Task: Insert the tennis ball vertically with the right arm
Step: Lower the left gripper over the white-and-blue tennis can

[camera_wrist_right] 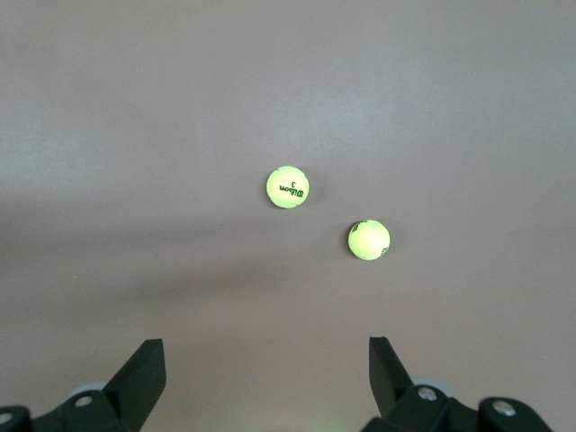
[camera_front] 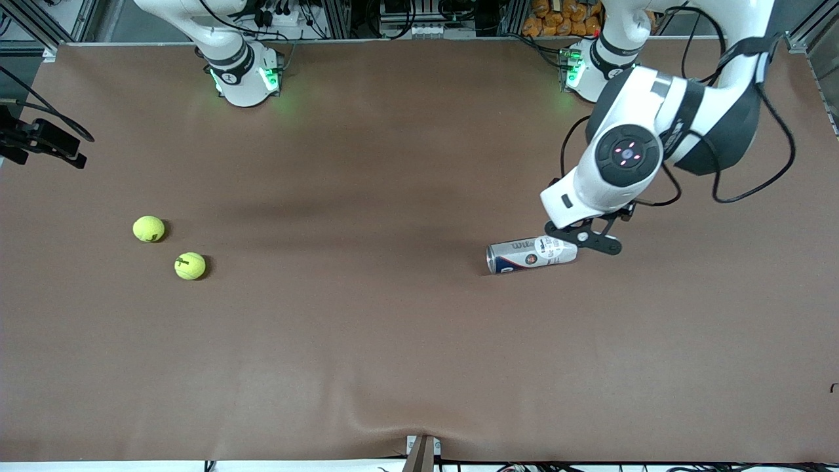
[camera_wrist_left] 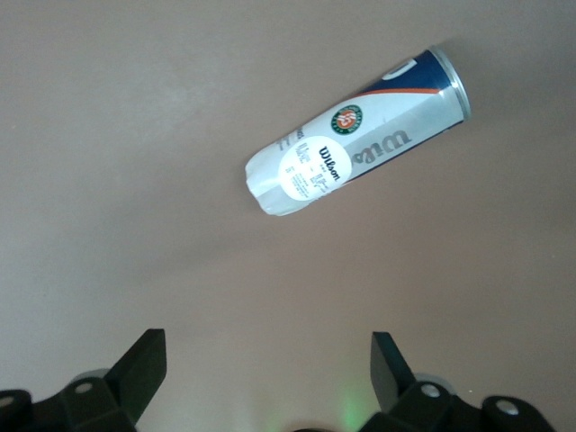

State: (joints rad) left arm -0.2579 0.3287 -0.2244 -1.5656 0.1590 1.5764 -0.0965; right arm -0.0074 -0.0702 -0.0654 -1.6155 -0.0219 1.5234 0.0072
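Two yellow-green tennis balls (camera_front: pixel 149 229) (camera_front: pixel 190 265) lie close together on the brown table toward the right arm's end. They also show in the right wrist view (camera_wrist_right: pixel 288 187) (camera_wrist_right: pixel 369 240). A white and blue Wilson ball can (camera_front: pixel 531 254) lies on its side toward the left arm's end, its metal-rimmed end pointing toward the right arm's end. My left gripper (camera_front: pixel 583 237) hovers over the can's rounded end, open and empty; the can (camera_wrist_left: pixel 360 153) lies past its fingers in the left wrist view. My right gripper (camera_wrist_right: pixel 265 378) is open and empty, high above the balls, at the left edge of the front view.
The brown mat (camera_front: pixel 367 341) covers the whole table. My black right gripper juts in at the right arm's end. The arm bases (camera_front: pixel 242 72) (camera_front: pixel 590 65) stand along the edge farthest from the front camera. A small post (camera_front: pixel 423 455) stands at the nearest edge.
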